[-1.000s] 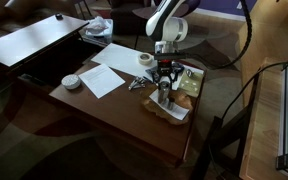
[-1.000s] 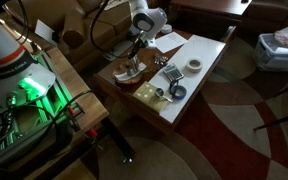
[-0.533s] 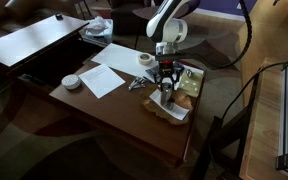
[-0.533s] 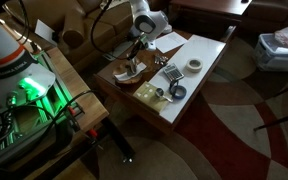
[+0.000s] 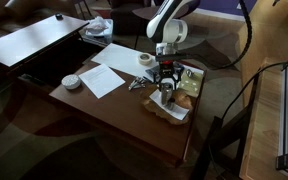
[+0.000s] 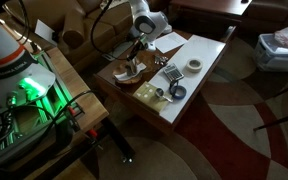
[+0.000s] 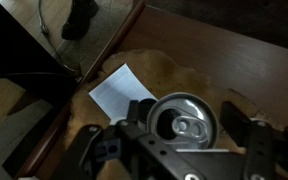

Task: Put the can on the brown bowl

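The can (image 7: 184,118) shows its shiny silver top with the pull tab, right between my fingers (image 7: 139,112). My gripper (image 7: 187,122) is open around the can, one jaw at each side. Below it lies the brown bowl (image 7: 174,72), with a white slip of paper (image 7: 118,92) on its left part. In both exterior views the gripper (image 5: 164,84) (image 6: 133,60) points down at a slant over the bowl (image 5: 186,98) (image 6: 122,74) near the table's edge. The can (image 5: 165,94) stands upright there. I cannot tell whether its base touches the bowl.
On the wooden table (image 5: 114,105) lie a white sheet of paper (image 5: 104,77), a small round white dish (image 5: 72,81) and a pale tape-like ring (image 5: 144,60) (image 6: 194,64). Small metal items (image 6: 170,72) lie mid-table. A cable (image 5: 246,30) hangs behind the arm.
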You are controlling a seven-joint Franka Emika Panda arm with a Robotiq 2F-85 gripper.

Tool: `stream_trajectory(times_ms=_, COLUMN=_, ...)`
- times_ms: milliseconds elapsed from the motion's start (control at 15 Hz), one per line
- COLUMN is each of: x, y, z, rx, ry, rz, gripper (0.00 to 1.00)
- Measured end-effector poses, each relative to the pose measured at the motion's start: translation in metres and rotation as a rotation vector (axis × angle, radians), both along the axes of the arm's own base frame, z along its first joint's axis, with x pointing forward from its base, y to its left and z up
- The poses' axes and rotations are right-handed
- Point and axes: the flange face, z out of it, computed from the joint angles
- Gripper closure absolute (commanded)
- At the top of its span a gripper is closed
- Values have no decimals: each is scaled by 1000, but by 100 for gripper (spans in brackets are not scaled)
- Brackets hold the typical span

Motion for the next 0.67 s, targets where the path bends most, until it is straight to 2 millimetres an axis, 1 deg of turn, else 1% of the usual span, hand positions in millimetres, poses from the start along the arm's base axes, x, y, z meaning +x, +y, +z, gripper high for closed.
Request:
stream_trajectory(times_ms=267, x=1, y=0, z=1, rx=3, ry=-4, rz=4, gripper=0)
stream_trajectory(times_ms=400, x=2, y=1, z=7, rx=13, ry=-19, rz=18, gripper=0)
stream_trajectory(times_ms=533, x=4, y=-1, z=21, rx=19, ry=-57, rz=41, gripper=0)
stream_trajectory(times_ms=667, x=3, y=-5, z=45, rx=15, ry=-106, rz=73, gripper=0)
